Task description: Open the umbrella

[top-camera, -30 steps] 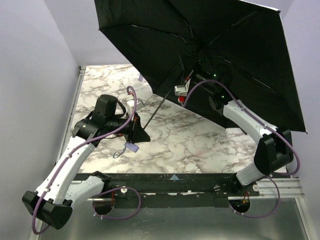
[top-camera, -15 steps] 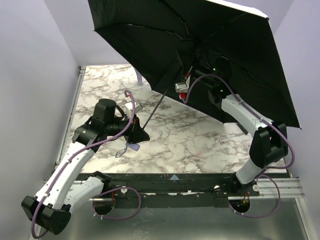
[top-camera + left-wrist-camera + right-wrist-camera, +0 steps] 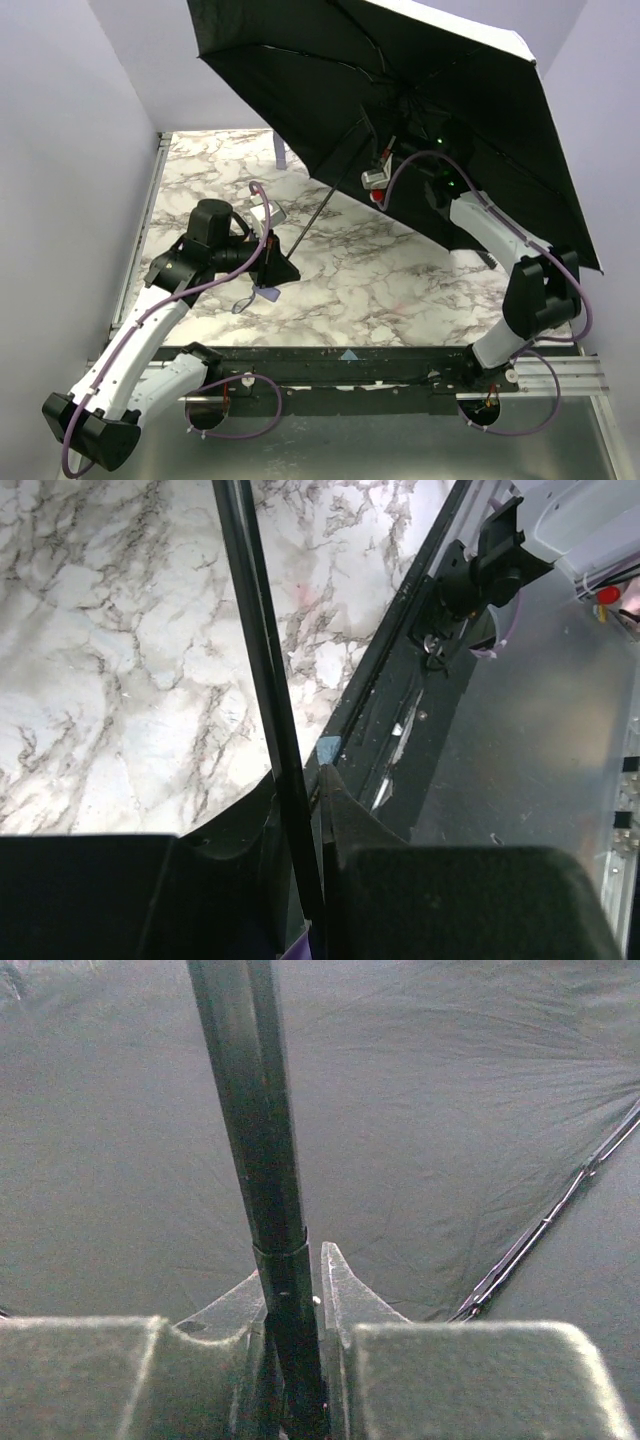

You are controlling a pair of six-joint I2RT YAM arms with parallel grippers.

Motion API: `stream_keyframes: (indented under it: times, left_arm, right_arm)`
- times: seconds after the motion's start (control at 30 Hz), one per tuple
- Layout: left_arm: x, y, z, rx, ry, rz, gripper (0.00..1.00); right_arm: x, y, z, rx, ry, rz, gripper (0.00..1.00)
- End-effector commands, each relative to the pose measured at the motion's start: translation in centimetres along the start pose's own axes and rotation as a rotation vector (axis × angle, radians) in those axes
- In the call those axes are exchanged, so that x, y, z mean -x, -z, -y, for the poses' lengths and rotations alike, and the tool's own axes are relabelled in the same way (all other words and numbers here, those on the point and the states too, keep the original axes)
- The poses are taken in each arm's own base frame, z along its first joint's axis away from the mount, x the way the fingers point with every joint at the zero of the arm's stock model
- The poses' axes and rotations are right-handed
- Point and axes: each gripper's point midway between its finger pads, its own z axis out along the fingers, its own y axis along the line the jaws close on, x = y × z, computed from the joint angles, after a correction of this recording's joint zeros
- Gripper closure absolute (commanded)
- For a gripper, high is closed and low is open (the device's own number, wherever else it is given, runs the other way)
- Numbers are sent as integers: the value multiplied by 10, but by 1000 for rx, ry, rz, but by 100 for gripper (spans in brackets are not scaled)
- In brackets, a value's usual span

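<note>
The umbrella (image 3: 400, 90) stands fully spread above the table's (image 3: 380, 290) far right. The left gripper (image 3: 300, 780) clamps its shaft (image 3: 260, 680) low, the right gripper (image 3: 290, 1280) higher. Opening appears complete; release is left.

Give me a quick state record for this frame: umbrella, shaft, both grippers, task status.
umbrella: spread open, black inside toward top camera, tilted over table
shaft: extended, held at both ends
left gripper: shut on shaft, lower end
right gripper: shut on shaft, upper end, under the black fabric
task: looks done, umbrella open
</note>
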Motion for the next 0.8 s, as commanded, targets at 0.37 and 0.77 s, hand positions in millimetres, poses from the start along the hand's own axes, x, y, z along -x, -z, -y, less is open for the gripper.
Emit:
stream_keyframes:
  times: [0.37,0.77]
  left_arm:
    - [24,3,57,-261,69,16,100]
    - [33,-6,47,-236,72,45,100]
  right_arm:
    - [-40,99,-31,163,-68,-417,46]
    - [34,81,-43,203,-120,-250,15]
